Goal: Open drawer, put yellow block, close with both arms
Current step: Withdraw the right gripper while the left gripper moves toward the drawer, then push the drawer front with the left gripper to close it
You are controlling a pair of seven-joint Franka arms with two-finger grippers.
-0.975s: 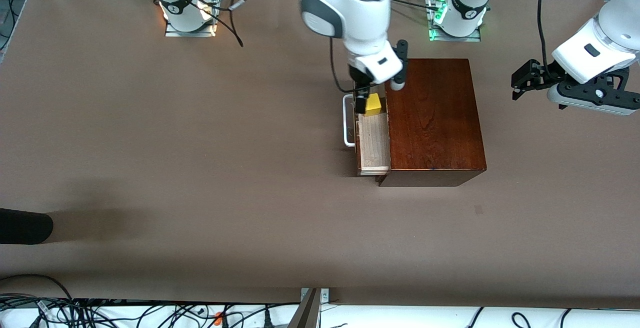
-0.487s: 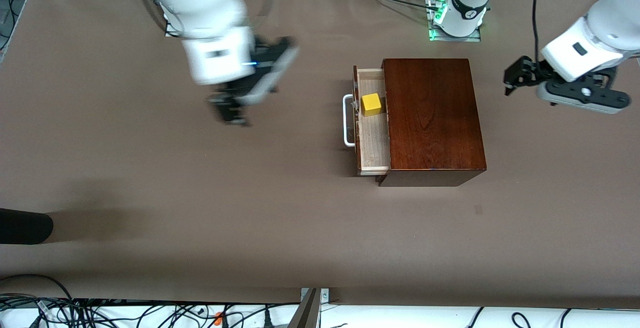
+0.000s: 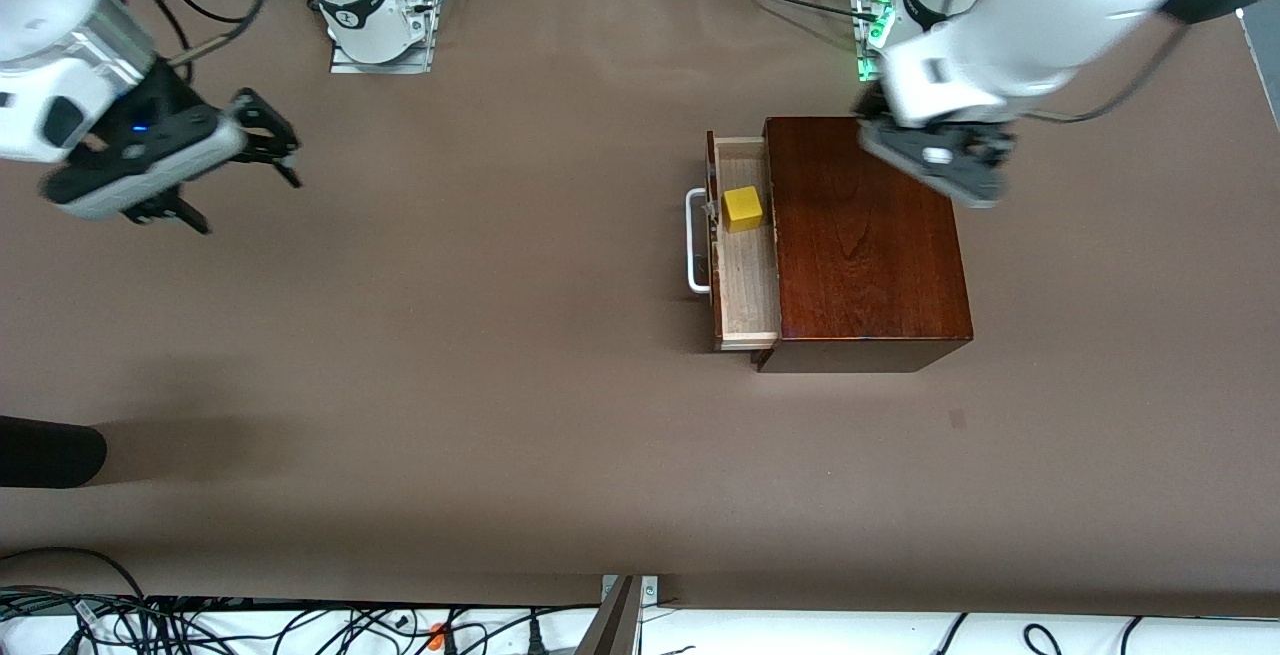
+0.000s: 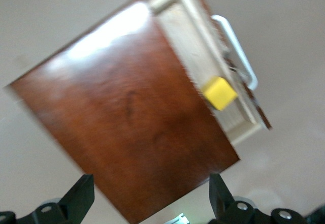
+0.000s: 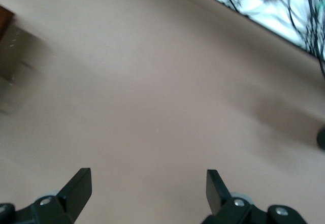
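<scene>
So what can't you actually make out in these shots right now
- Inner part of the drawer: front view, hidden under the wooden box top.
- Left claw: front view, blurred by motion over the box.
- Right arm: front view, cut by the picture's edge.

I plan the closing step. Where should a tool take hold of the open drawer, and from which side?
Grip the white U-shaped handle on the drawer front, coming from the right arm's end of the table. It stands clear of the front, leaving a gap for a finger, and the drawer slides that way. The yellow block already lies inside.
</scene>
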